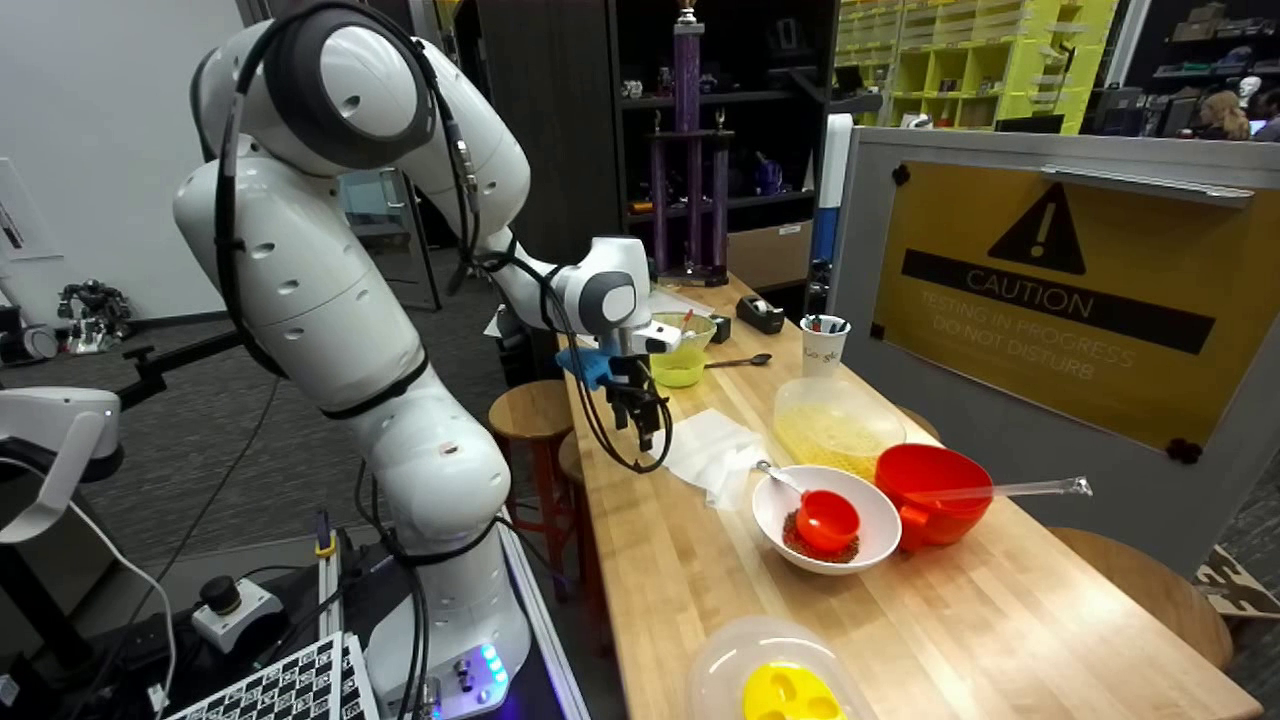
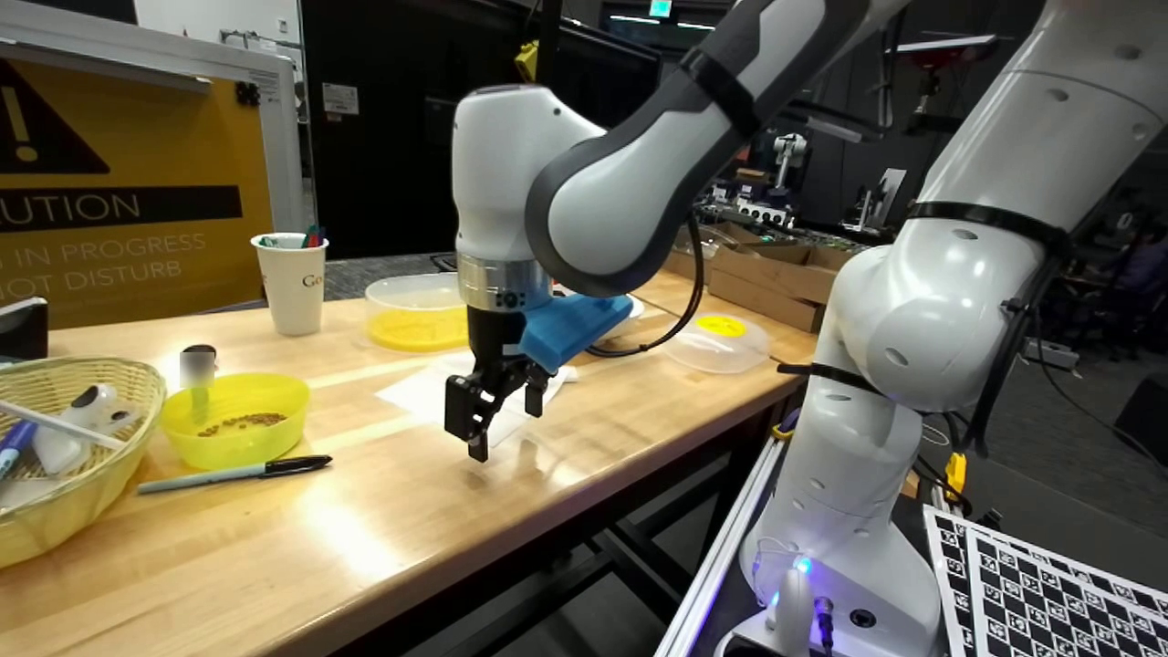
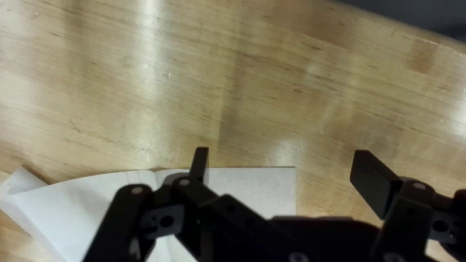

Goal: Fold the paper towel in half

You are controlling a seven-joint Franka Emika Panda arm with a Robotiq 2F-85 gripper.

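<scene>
A: Gripper (image 3: 285, 171) first.
B: Fingers (image 3: 373, 182) spread well apart. Hangs over the table (image 1: 960, 620). Wrist view: one finger overlaps the paper towel (image 1: 710, 445), the other has bare wood behind it. Touching the sheet? Can't tell.
A: Towel location?
B: On the table, near the gripper, by the white bowl (image 1: 873, 500) and a clear tub (image 1: 840, 393) with yellow contents (image 1: 835, 435). Mostly flat, creased, a flap turned up at left in the wrist view.
A: Surface?
B: Pale glossy wood, bright light streaks. White bowl has a red scoop (image 1: 827, 520) in it. Red bowl (image 1: 945, 525) just beside, clear-handled utensil (image 1: 1030, 489) resting in it. Clear dish (image 1: 720, 650) with a yellow piece (image 1: 790, 693), lower down in that exterior view.
A: Other end, quick.
B: In an exterior view: yellow bowl (image 2: 233, 443) holding brown bits (image 2: 242, 422), marker (image 2: 237, 473) just beside, wicker basket (image 2: 91, 502). Paper cup (image 2: 297, 292) of pens (image 2: 313, 235) behind them.
A: Room?
B: Caution sign (image 1: 1045, 310) on a grey partition (image 1: 1000, 430) along the table's long side. Purple trophy (image 1: 690, 150) at the far end, dark shelving (image 1: 750, 96) behind it. Yellow-green cubbies (image 1: 1000, 70) past the partition. Wooden stool (image 1: 530, 408) at the robot's edge, dark carpet (image 1: 170, 440). Cardboard boxes (image 2: 766, 283) in an exterior view.
</scene>
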